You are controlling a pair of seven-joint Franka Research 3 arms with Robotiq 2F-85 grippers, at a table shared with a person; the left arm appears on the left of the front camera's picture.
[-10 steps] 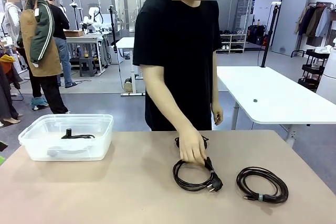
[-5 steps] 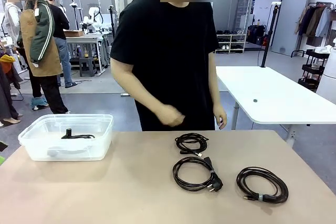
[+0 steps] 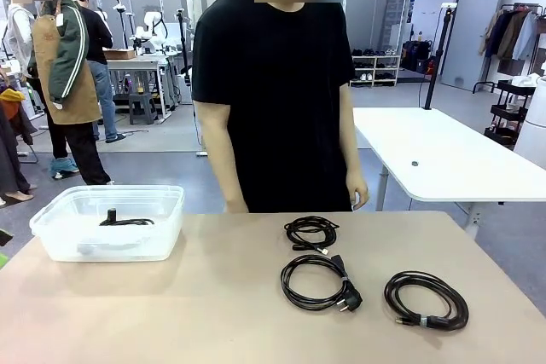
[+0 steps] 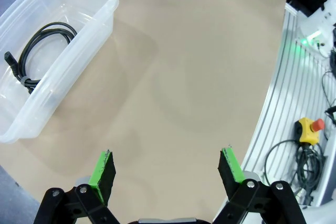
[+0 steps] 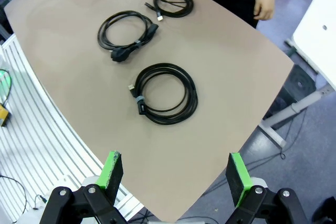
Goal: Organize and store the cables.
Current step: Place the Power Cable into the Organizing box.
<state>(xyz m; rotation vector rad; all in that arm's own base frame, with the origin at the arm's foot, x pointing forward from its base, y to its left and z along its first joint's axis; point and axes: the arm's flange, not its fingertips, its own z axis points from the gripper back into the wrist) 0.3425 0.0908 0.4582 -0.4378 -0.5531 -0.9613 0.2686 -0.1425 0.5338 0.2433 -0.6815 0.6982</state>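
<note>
Three coiled black cables lie on the tan table: a small coil point(image 3: 311, 233) at the far middle, a coil with a plug point(image 3: 320, 282) in front of it, and a larger banded coil point(image 3: 426, 300) to the right. In the right wrist view they are the small coil point(image 5: 172, 2), the plug coil point(image 5: 127, 34) and the banded coil point(image 5: 165, 93). Another cable point(image 3: 126, 220) lies inside the clear plastic bin point(image 3: 52, 232), also seen as the cable point(image 4: 38, 49) in the bin point(image 4: 94, 22). My left gripper point(image 4: 166, 171) hovers open over bare table. My right gripper point(image 5: 174, 177) is open above the table's edge.
A person in a black shirt point(image 3: 277, 91) stands at the far side, arms hanging, one hand point(image 3: 357, 189) near the table edge. A white table point(image 3: 444, 159) stands behind on the right. A robot base with wiring and a yellow stop button point(image 4: 308, 130) lies beside the table.
The person has let go of the plug cable, pulled the hand back and straightened up. The small far coil, hidden by the hand before, now shows. Cables and grippers have not moved.
</note>
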